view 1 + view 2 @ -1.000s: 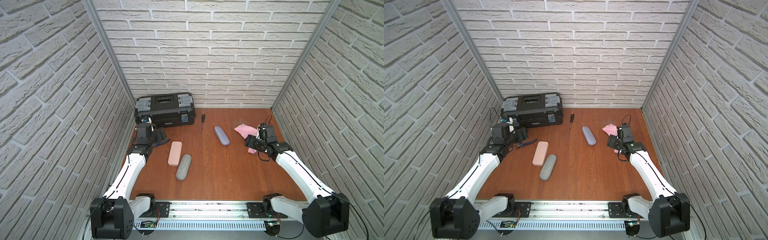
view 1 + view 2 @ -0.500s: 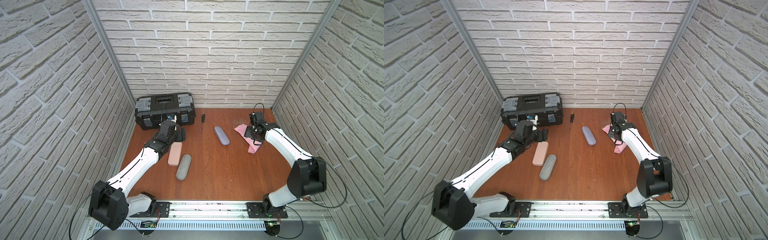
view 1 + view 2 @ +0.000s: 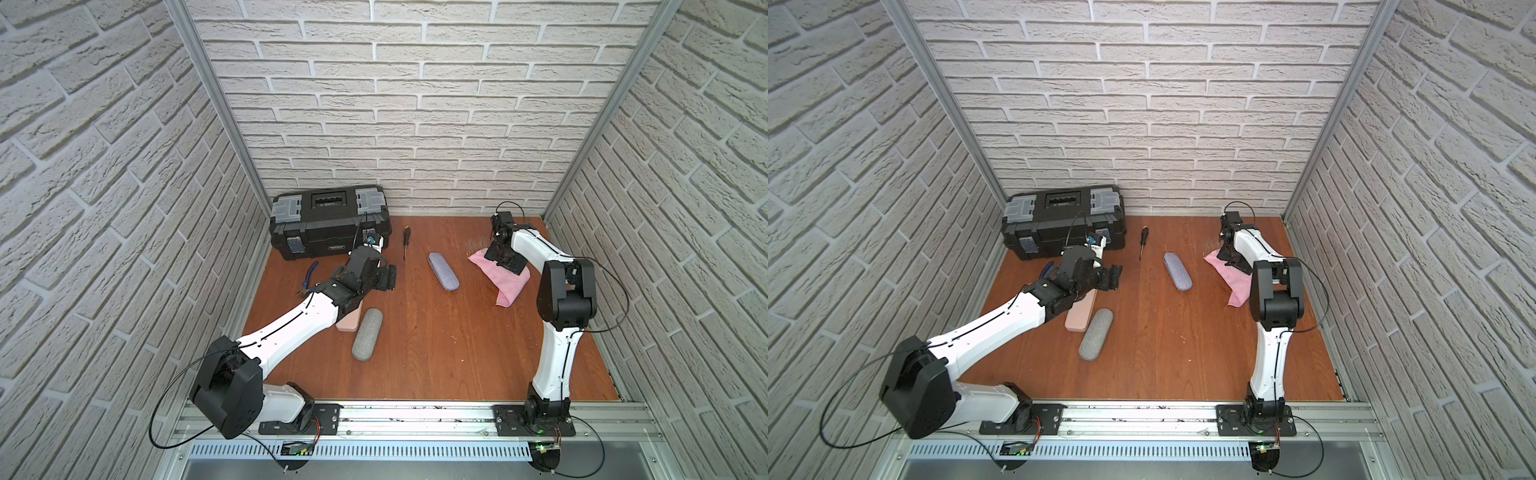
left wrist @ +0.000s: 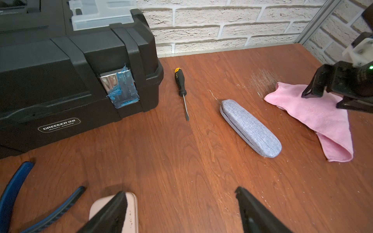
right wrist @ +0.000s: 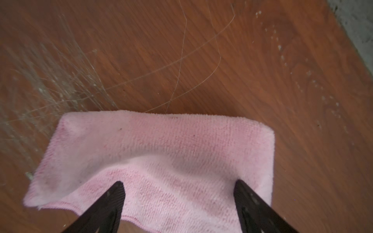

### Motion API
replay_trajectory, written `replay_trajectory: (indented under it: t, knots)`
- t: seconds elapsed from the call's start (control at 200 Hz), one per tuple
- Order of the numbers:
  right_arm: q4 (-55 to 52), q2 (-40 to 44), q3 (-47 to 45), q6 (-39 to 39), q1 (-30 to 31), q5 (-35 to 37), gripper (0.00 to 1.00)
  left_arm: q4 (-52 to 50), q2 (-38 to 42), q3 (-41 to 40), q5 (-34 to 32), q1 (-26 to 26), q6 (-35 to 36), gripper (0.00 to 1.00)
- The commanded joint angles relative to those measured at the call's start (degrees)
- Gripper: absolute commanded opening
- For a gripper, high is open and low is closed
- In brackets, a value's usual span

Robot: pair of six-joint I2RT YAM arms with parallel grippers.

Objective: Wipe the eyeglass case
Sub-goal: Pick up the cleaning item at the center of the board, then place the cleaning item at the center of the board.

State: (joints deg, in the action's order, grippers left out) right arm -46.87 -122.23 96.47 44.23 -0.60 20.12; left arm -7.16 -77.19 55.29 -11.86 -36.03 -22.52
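The blue-grey eyeglass case (image 3: pixel 443 271) lies flat on the wooden table (image 3: pixel 436 357), to the right of the black toolbox (image 3: pixel 328 224) and past the screwdriver (image 3: pixel 406 241) just beside it. Farther from the toolbox on that side, the right gripper (image 5: pixel 179 181) has its jaws spread wide over the pink cloth (image 5: pixel 161 153) (whether the tips touch it I cannot tell). The left gripper (image 4: pixel 179 190), also wide and empty, hovers in front of the toolbox above one end of a pink case (image 3: pixel 1080 313); a grey case (image 3: pixel 367 336) lies alongside, farther from the toolbox
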Motion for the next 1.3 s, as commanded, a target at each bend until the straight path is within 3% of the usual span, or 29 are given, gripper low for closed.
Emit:
replay_trajectory:
  t: [0.0, 0.06, 0.125, 0.25, 0.325, 0.425, 0.54, 0.695, 0.81, 0.965, 1.115, 1.29]
  knots:
    - [-3.63, -2.82, 1.67, 4.63, -0.47, -1.71, 0.86, 3.32, -0.53, 1.47, -1.01, -0.18, 0.67, 0.87]
    - [-2.93, -3.88, 0.71, 6.05, -1.21, -4.1, 0.84, 3.08, -0.87, 1.78, -1.22, -0.18, 0.42, 0.87]
    - [-0.74, -4.02, -1.01, 6.48, -1.9, -7.12, 0.75, 2.27, -1.29, 2.42, -1.26, -0.18, 0.09, 0.87]
    - [4.69, -2.24, -3.88, 4.89, -2.65, -11.4, 0.39, 2.3, -1.2, 2.28, -1.29, -0.16, -0.86, 0.86]
    - [9.27, -0.54, -6.36, 3.62, -3.39, -15.26, 0.24, 2.28, -1.17, 2.41, -1.07, -0.18, -1.32, 0.85]
    - [17.32, 4.15, -10.97, 0.82, -3.45, -21.6, 0.15, 3.15, -1.34, 2.63, 0.85, 0.19, -2.25, 0.84]
    - [26.67, 13.82, -17.08, -2.94, -1.97, -29.02, 0.05, 4.08, -2.84, 4.41, 8.21, 1.5, -5.33, 0.83]
    - [35.02, 25.38, -25.07, -7.76, 2.14, -33.89, 0.03, 8.73, -8.82, 7.46, 20.37, 0.52, -15.26, 0.83]
    - [32.9, 29.83, -27.11, -12.82, 5.08, -35.97, 0.03, 13.66, -13.69, 9.76, 27.48, -0.44, -19.96, 0.94]
    - [30.88, 33.81, -29.06, -18.09, 8.02, -44.88, 0.03, 15.3, -17.98, 13.24, 32.12, 0.64, -20.67, 0.97]
    - [34.43, 35.84, -33.38, -12.03, 9.48, -63.6, 0.03, 18.01, -16.8, 11.35, 32.65, 3.98, -22.36, 0.95]
    - [28.07, 40.13, -42.16, -13.85, 10.44, -63.42, 0.03, 19.99, -15.31, 9.14, 32.84, 5.79, -21.36, 0.93]
